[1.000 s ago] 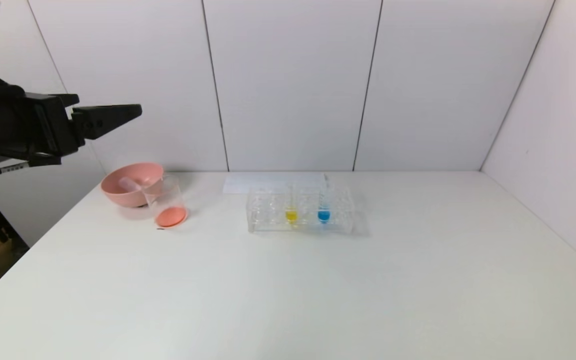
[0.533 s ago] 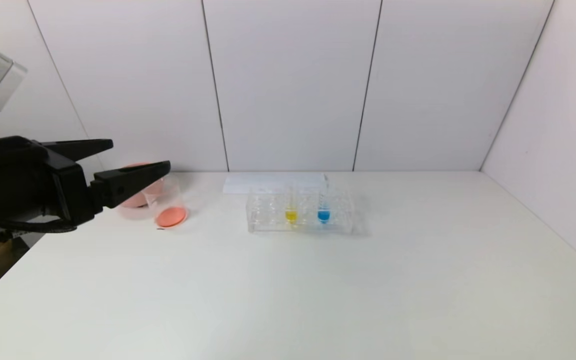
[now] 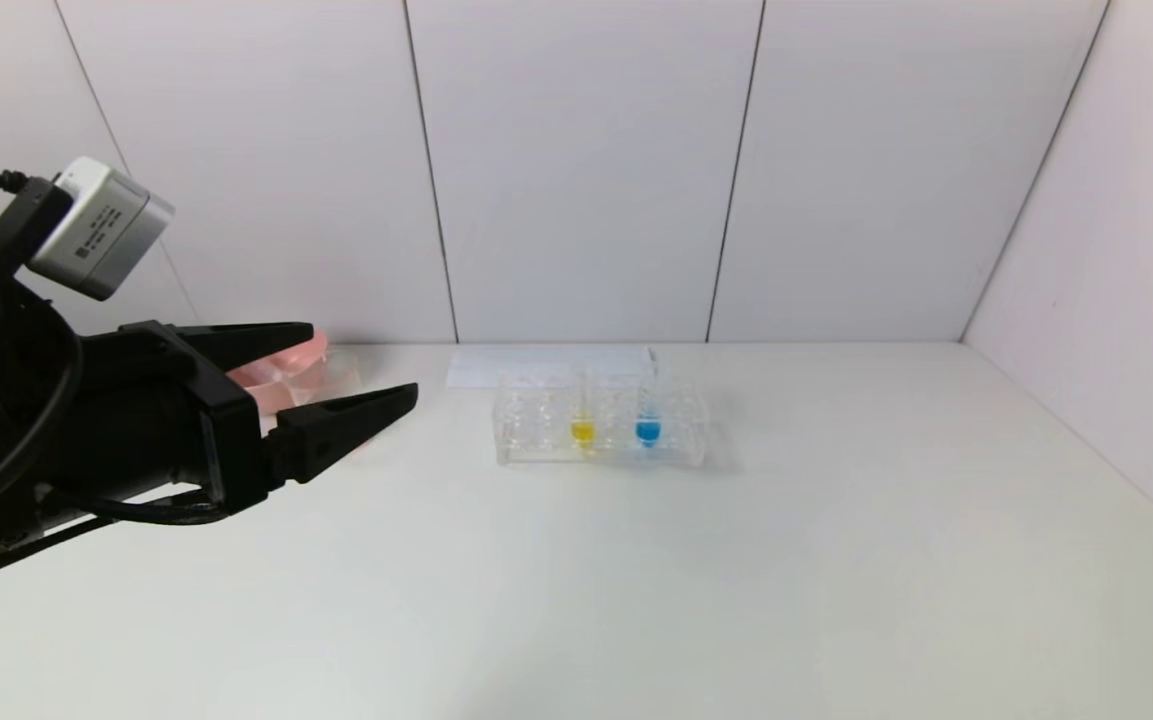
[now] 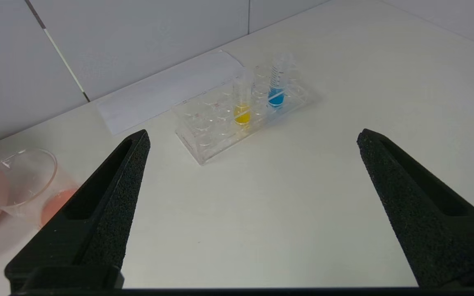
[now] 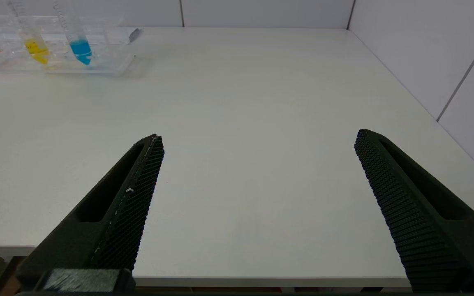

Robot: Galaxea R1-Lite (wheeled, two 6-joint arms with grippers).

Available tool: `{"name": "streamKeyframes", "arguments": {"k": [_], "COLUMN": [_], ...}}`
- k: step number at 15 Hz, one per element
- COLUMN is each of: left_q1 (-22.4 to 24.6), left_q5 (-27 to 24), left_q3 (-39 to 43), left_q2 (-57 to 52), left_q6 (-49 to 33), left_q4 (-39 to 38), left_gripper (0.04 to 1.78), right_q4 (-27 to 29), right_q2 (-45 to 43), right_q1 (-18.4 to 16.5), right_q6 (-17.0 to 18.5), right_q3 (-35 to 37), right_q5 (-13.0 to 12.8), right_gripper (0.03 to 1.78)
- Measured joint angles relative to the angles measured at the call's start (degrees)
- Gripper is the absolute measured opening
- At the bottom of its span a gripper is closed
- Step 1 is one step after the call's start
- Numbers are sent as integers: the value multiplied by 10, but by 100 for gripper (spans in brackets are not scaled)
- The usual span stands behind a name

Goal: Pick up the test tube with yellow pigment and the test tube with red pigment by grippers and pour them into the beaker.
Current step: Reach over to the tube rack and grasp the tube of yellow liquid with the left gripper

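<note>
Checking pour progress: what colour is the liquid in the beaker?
Orange-pink, pooled at the beaker bottom; clearest in the left wrist view.

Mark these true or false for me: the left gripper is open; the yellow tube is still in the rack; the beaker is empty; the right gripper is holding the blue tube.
1. The left gripper is open with nothing between its fingers. True.
2. The yellow tube stands in the rack. True.
3. The beaker is empty. False: orange-red liquid sits at its bottom.
4. The right gripper holds the blue tube. False: it is open and empty near the table's front edge; the blue tube stands in the rack beside the yellow one.
</note>
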Motion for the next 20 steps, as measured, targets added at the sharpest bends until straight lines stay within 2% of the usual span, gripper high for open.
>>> {"name": "streamKeyframes", "arguments": {"k": [8,20], "left_q1": [-10,-10], "left_q5": [3,24], "left_q3": [4,18], "left_q2": [67,295], "left_q6": [-3,-49], "left_q4": [-41,-311], "left_gripper": [176,176], "right_q4": [0,0], "right_q2": [0,0], "right_q1": [0,0], "right_q6": [0,0], "right_q3": [0,0], "right_q5": [0,0], "right_gripper": [170,170]}}
